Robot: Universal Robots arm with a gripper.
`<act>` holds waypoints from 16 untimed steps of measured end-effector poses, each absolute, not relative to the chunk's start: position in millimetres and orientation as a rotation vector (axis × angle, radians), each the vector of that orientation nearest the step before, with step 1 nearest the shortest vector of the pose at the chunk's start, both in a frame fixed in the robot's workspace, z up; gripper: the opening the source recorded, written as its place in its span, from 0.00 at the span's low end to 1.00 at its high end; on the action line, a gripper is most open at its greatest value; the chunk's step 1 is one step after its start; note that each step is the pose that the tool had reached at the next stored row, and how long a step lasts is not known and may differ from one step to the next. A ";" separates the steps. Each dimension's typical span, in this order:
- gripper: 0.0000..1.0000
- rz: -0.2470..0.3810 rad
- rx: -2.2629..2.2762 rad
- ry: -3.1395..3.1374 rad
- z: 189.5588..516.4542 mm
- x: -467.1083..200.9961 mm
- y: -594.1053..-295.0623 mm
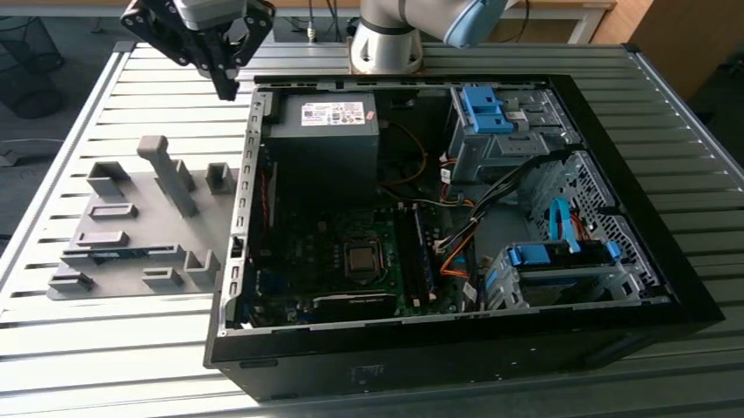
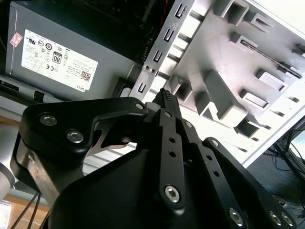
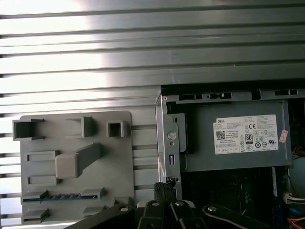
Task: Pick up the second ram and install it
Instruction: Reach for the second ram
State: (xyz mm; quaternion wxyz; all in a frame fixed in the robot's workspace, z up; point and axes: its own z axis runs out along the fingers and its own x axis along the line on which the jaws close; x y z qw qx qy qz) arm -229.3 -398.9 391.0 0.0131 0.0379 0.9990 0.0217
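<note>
Hand: black metal robot hand (image 2: pixel 165 93), up in the air, its two fingers pressed together with nothing between them.
Hand's place: above the corner where the big black open computer case (image 1: pixel 465 366) meets the silvery ribbed metal surface (image 1: pixel 117 348), toward the exterior view's left.
Second ram: the slim, long blue-green memory board (image 1: pixel 117 253) lies in a slot of the flat grey plastic plate with raised blocks (image 1: pixel 145 228). In the first wrist view it is a thin blue strip (image 3: pixel 62 196).
Ram and hand: well apart, not touching.
Plate: flat on the surface, just beside the case.
Power box: grey metal box with a white sticker (image 1: pixel 326 139), inside the case, near the hand.
Inside the case: green circuit board (image 1: pixel 348 261), wires, and bright blue plastic clips (image 1: pixel 489 109).
</note>
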 end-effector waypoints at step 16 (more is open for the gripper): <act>0.11 0.068 0.118 3.112 390.8 -238.6 -398.9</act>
